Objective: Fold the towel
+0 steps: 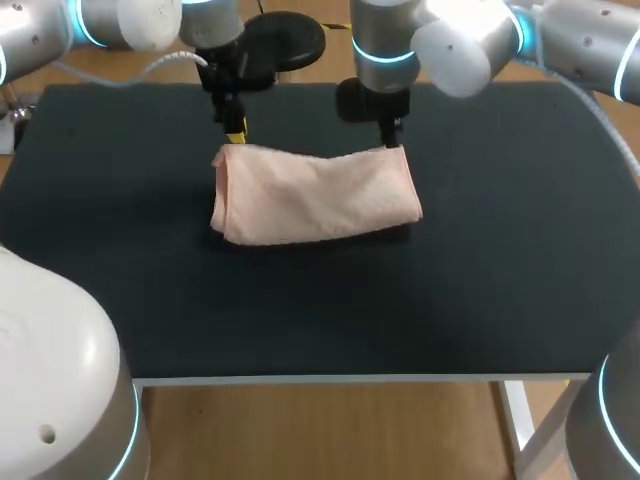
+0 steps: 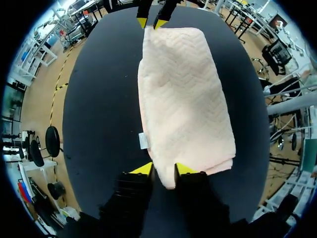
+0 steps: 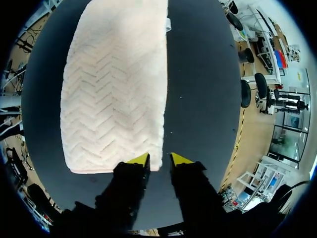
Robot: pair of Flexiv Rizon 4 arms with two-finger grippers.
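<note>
A pale pink towel [image 1: 315, 195] lies folded into a long band across the middle of the black table [image 1: 500, 290]. My left gripper [image 1: 235, 135] stands at the towel's far left corner and my right gripper [image 1: 393, 135] at its far right corner. In the left wrist view the left gripper [image 2: 164, 169] is open, with a corner of the towel [image 2: 183, 99] lying between its fingers. My other arm's gripper [image 2: 151, 22] shows at the towel's opposite end. The right gripper [image 3: 159, 159] is open too. An edge of the towel [image 3: 116, 84] lies against one finger, with a dark gap to the other.
A small white label [image 2: 143, 141] sticks out of the towel's long edge. Bare black tabletop surrounds the towel on all sides, with the white front edge [image 1: 360, 378] nearest the head camera. Both arms hang over the table's far side.
</note>
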